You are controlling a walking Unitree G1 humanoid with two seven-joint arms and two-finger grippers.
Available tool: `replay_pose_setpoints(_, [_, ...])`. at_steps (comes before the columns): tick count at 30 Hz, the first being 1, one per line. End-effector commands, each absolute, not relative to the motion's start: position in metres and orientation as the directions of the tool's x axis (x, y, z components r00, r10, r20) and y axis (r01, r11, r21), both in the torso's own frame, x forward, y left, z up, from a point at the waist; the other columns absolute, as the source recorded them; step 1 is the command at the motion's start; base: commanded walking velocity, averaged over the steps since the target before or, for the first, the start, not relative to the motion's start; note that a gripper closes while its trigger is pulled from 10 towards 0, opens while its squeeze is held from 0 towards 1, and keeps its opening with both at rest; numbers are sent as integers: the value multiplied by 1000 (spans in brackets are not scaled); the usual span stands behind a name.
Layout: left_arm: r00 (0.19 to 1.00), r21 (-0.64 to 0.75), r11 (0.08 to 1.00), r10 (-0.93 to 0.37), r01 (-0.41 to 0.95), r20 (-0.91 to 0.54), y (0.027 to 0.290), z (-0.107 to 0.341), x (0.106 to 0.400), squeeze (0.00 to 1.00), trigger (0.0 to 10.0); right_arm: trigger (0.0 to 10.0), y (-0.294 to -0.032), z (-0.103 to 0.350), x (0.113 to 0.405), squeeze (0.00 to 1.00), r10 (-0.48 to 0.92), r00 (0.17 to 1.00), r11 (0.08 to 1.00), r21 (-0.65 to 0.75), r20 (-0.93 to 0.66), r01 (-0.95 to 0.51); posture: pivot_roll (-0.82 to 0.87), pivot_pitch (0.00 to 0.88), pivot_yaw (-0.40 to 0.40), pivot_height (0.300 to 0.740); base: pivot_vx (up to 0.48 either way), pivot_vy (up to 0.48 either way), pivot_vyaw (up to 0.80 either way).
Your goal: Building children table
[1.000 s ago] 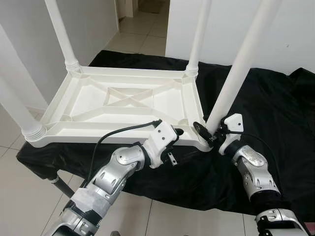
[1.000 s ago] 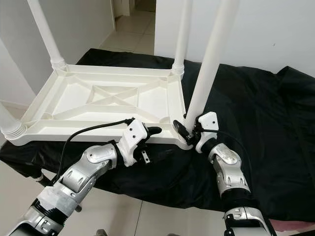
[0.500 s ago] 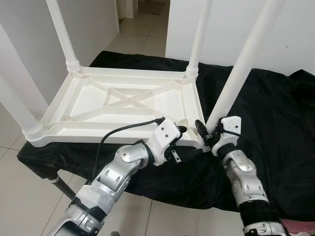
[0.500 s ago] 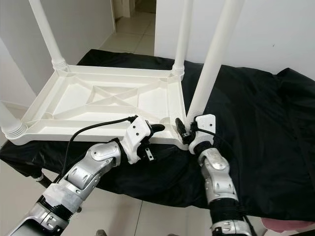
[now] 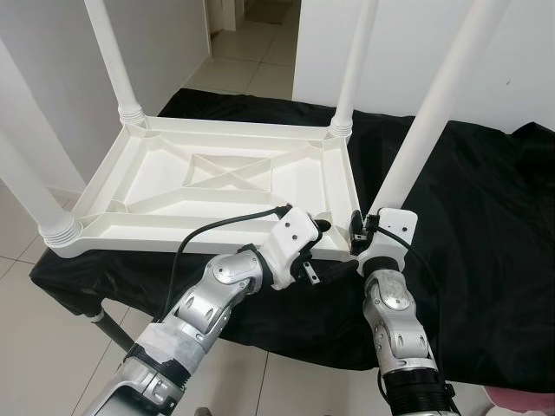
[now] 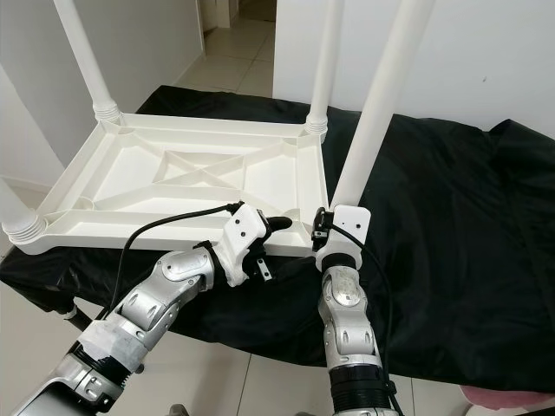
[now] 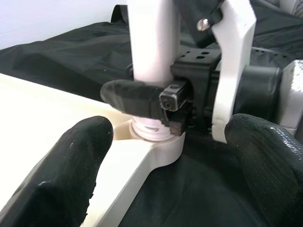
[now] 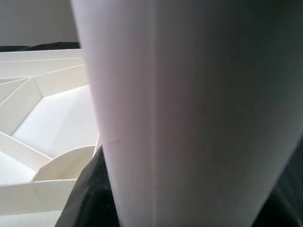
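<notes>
Our right gripper (image 7: 163, 101) has its black fingers (image 7: 130, 97) clamped on the lower end of the near-right white plastic table leg (image 5: 434, 108), just above the threaded collar where that leg meets the corner socket. In the left wrist view one finger wraps across the front of the leg, and the gripper's white housing sits just beside it. In the right wrist view the leg rises right in front of the lens, with the ribbed underside of the tabletop behind it.

Our left gripper (image 7: 165, 156) has its fingers (image 7: 71, 161) spread apart, one over the white rim and the other over the black cloth, with the corner socket between them. In the head views this gripper (image 5: 323, 227) rests at the near edge of the tabletop, just beside the right gripper (image 5: 355, 232), and a black cable loops from its wrist back along the silver arm.

The white plastic children's table (image 5: 217, 186) lies upside down, its ribbed underside with a diagonal cross brace facing up. Four legs stand upright from its corners: two at the far edge, one at the near left, and the one we hold at the near right.

The tabletop rests on a work table covered with a black cloth (image 5: 486, 225), which hangs over the near edge. Pale floor tiles (image 5: 43, 347) show below, and white walls with an open doorway stand beyond.
</notes>
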State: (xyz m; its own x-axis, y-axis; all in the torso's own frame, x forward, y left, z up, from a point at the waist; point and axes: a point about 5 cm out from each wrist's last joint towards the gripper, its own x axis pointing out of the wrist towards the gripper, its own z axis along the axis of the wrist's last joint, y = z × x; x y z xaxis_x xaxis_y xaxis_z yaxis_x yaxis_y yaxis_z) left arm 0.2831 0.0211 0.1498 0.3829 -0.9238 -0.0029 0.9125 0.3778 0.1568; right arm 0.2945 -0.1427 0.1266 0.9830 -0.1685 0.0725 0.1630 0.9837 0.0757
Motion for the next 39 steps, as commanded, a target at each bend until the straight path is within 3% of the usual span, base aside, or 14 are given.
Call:
replay_pose_setpoints(1, [301,163,295,-953,942,-16,21,151,280,0,10000,10000,-143,123,290,0,-208,977,973,112,49,201,-109,0,11,740,0,0,0])
replay_pose_setpoints(2, [301,162,294,-954,942,-20,22,150,280,0,10000,10000,-143,125,290,0,-195,979,976,114,64,187,-109,0,11,740,0,0,0])
replay_pose_setpoints(3, [300,162,292,-954,943,-27,23,148,280,0,10000,10000,-144,128,290,1000,-192,978,977,110,78,183,-111,0,12,740,0,0,0])
replay_pose_setpoints(8, [296,163,288,-955,943,-23,22,150,278,0,10000,10000,-148,136,290,1000,-117,984,989,111,134,102,-95,0,1,740,0,0,0])
replay_pose_setpoints(10, [310,163,302,-950,939,-26,24,147,278,0,10000,10000,-154,140,291,1000,15,988,996,85,156,-28,-96,0,-12,740,0,0,0])
replay_pose_setpoints(11, [310,163,302,-950,939,-26,24,147,278,0,10000,10000,-154,140,291,1000,15,988,996,85,156,-28,-96,0,-12,740,0,0,0])
replay_pose_setpoints(12, [313,161,304,-949,939,-28,24,146,277,0,10000,10000,-157,140,291,0,36,988,996,81,152,-49,-96,0,-11,740,0,0,0])
replay_pose_setpoints(22, [241,143,232,-969,962,-49,22,148,267,0,10000,10000,-169,137,288,0,303,941,951,8,148,-308,-101,0,10,740,0,0,0])
replay_pose_setpoints(26, [180,129,170,-982,977,-65,24,151,260,0,10000,10000,-177,140,292,0,466,875,885,-51,131,-463,-93,0,8,740,0,0,0])
replay_pose_setpoints(34, [164,134,154,-984,979,-63,22,154,256,0,10000,9843,-183,136,302,0,584,811,811,-81,45,-580,-87,0,9,740,0,0,0])
replay_pose_setpoints(35, [164,139,154,-984,978,-65,21,155,256,0,10000,7333,-185,134,305,0,601,799,797,-93,21,-597,-81,0,3,740,0,0,0])
replay_pose_setpoints(38, [166,144,155,-984,977,-68,21,157,256,0,10000,7333,-189,132,307,0,619,785,781,-100,-2,-616,-80,0,2,740,0,0,0])
replay_pose_setpoints(39, [171,146,160,-983,976,-67,22,157,256,0,10000,2588,-190,130,308,0,618,786,782,-103,-6,-615,-79,0,-1,740,0,0,0])
